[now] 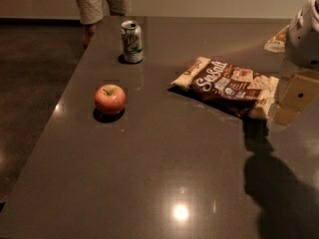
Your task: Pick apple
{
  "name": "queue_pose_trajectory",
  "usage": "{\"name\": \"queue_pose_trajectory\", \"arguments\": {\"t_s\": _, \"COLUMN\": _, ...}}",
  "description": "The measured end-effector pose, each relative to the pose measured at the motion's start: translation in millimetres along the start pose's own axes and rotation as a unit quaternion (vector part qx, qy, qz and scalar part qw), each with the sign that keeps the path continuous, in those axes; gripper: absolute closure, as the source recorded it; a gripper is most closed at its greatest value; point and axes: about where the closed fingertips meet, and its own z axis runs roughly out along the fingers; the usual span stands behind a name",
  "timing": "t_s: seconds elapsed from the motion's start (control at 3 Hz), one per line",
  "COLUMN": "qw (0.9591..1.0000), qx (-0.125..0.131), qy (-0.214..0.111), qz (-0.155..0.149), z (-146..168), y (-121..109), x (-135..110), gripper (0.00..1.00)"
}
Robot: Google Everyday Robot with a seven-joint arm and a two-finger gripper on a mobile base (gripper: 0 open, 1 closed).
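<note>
The gripper (298,96) hangs at the right edge of the view, low over the table (164,183); it is open. The apple (110,99) sits stem up, well apart from it toward the view's left, beyond the snack bag (227,86) lying between them. Being round, it offers no long axis, so the reach probably only has to clear the bag.

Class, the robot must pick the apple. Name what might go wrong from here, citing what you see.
1. The gripper sits at the picture's right edge, with the snack bag between it and the apple; reaching across might snag the bag.
2. The round apple lies near the left edge of the table; a nudge might roll it off.
</note>
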Motion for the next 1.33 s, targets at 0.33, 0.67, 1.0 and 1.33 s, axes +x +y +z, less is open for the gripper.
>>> {"name": "queue_pose_trajectory", "arguments": {"t_s": 0.33, "qw": 1.0, "qx": 0.001, "qy": -0.006, "qz": -0.001, "z": 2, "y": -3, "x": -5, "gripper": 0.0}}
{"name": "queue_pose_trajectory", "arguments": {"t_s": 0.67, "qw": 0.9994, "qx": -0.002, "qy": -0.035, "qz": -0.006, "z": 13, "y": -15, "x": -34, "gripper": 0.0}}
{"name": "queue_pose_trajectory", "arguments": {"t_s": 1.0, "qw": 0.997, "qx": -0.025, "qy": -0.073, "qz": -0.014, "z": 32, "y": -23, "x": -71, "gripper": 0.0}}
{"name": "queue_pose_trajectory", "arguments": {"t_s": 1.33, "qw": 0.9908, "qx": -0.066, "qy": -0.114, "qz": -0.032, "z": 67, "y": -20, "x": -120, "gripper": 0.0}}
